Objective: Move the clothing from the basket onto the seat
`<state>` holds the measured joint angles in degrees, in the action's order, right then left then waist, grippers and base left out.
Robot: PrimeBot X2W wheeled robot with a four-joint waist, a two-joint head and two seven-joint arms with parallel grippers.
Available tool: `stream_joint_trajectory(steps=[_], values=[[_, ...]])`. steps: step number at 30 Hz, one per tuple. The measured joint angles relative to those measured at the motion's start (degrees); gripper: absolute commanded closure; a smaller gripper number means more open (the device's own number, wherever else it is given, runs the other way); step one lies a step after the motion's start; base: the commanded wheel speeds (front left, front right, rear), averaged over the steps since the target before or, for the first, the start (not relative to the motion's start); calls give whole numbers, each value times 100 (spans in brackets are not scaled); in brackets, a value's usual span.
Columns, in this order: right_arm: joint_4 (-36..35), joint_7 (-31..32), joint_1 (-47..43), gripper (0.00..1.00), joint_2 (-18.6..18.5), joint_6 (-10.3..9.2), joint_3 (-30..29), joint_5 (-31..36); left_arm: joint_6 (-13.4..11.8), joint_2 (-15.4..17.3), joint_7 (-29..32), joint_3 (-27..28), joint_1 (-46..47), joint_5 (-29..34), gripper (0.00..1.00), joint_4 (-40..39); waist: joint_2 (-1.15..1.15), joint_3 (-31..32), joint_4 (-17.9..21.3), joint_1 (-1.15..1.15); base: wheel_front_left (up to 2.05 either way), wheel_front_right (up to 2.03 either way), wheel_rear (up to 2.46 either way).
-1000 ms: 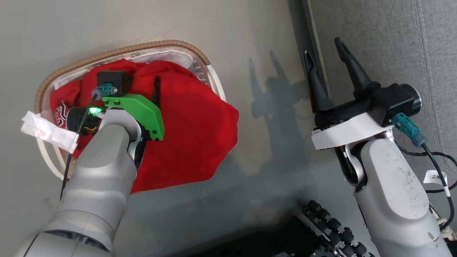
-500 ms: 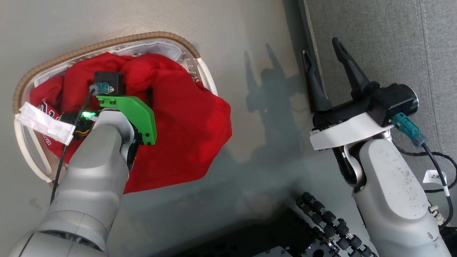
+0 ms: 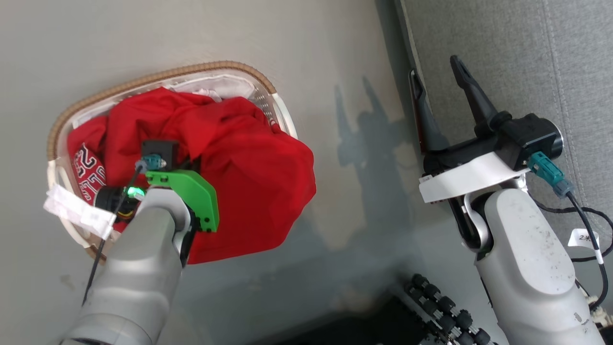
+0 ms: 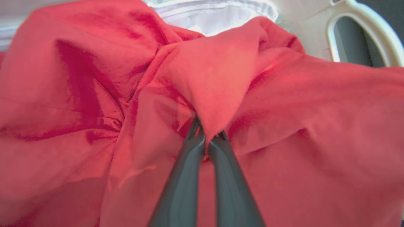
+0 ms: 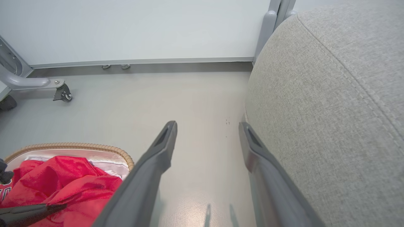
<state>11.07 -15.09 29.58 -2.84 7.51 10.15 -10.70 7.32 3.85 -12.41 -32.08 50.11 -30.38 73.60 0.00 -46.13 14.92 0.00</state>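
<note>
Here the left claw (image 4: 206, 140) has its two dark fingers pressed together on a raised fold of the plain red garment (image 4: 217, 75), pinching the cloth between the tips. That garment lies heaped in the basket (image 3: 158, 77), and a broad part of it spreads out past the basket's right rim, above the floor (image 3: 201, 28). At the left side of the basket lies the jersey (image 3: 88, 167), showing white lettering. How much of it is tucked beneath the plain garment is hard to tell. A white cloth (image 3: 230, 88) shows at the far end of the basket, behind the red heap, and one white side handle of the basket appears in the left wrist view.

The basket stands on the floor, apart from the seat (image 3: 517, 57), which lies at the right of the head view. The right claw (image 3: 434, 67) is spread wide and holds nothing, and its fingers point up the head view along the seat's edge. In the right wrist view one finger is over the floor and the other just beside the seat's rounded side.
</note>
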Motion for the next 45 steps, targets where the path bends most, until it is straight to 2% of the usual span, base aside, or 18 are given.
stream_joint_trajectory(steps=[9, 15, 26, 45], values=[[222, 0, -239, 0, 4, 1, 68, 53, 7, -44, -255, -145, -640, -141, 100, -784, 0, 704, -198, 0, 0, 0, 0], [359, 0, -487, 0, 5, 0, 97, 73, 8, 116, -260, 245, -1198, 57, 100, -1775, 0, 1264, -370, 0, 0, 0, 0], [558, 0, -1070, 0, 4, 0, 78, 121, 7, 13, -263, 973, -2138, 576, 100, -3490, 0, 2332, -738, 0, 0, 0, 0], [840, 0, -1973, 0, 4, 0, 303, -37, 8, -81, -261, 1002, -2876, 641, 100, -5232, 0, 3962, -1069, 0, 0, 0, 0]])
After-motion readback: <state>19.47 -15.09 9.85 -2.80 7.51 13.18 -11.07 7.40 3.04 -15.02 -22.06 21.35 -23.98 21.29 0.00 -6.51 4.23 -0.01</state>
